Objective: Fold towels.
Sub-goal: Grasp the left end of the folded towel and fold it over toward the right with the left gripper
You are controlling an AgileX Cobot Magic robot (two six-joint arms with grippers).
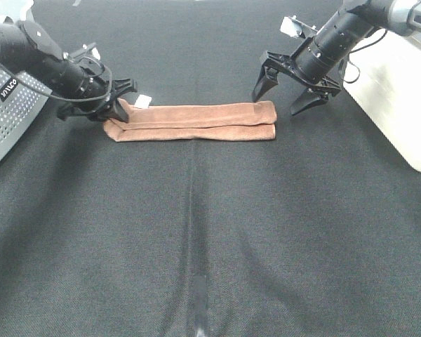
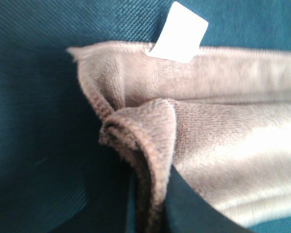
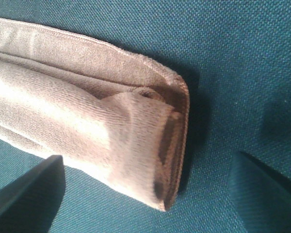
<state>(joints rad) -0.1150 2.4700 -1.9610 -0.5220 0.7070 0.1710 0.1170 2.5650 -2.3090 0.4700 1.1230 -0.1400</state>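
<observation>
Grippers differ in state. The left gripper (image 1: 119,109) is closed narrow on the left end of the towel (image 1: 196,121); its wrist view shows a fold of hem pinched between the dark fingers (image 2: 199,213), near the white tag (image 2: 179,34). The right gripper (image 1: 278,100) is spread wide above the towel's right end and holds nothing. The brown towel lies folded in a long narrow strip on the black cloth-covered table (image 1: 210,246). A white box (image 1: 400,91) stands at the right edge and a grey perforated panel (image 1: 7,119) at the left.
</observation>
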